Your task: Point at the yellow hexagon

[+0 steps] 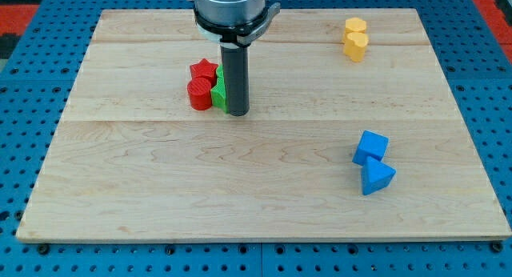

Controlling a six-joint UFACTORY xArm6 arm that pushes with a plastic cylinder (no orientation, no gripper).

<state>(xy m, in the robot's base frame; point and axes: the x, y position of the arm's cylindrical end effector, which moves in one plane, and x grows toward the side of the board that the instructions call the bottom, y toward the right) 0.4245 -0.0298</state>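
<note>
Wooden bench (pixel 264 181) lies on a blue perforated base (pixel 24 109). The arm ends in a straight dark rod (pixel 236 77) with no fingers on it, so there is nothing to release, clench or grasp with.

The rod's tip (pixel 238 113) is down on the bench at the view's left of centre, touching or just beside a green block (pixel 218 91), shape unclear because the rod partly hides it. On the green block's left sit a red star (pixel 205 70) and a red cylinder (pixel 199 94), all three bunched together.

Yellow hexagon (pixel 355 26) lies near the view's top right, well apart from the tip, up and to the view's right of it. A second yellow block (pixel 356 46) touches it from below.

Blue cube (pixel 371 147) and blue triangle (pixel 377 178) sit touching at the view's lower right, also well apart from the tip.
</note>
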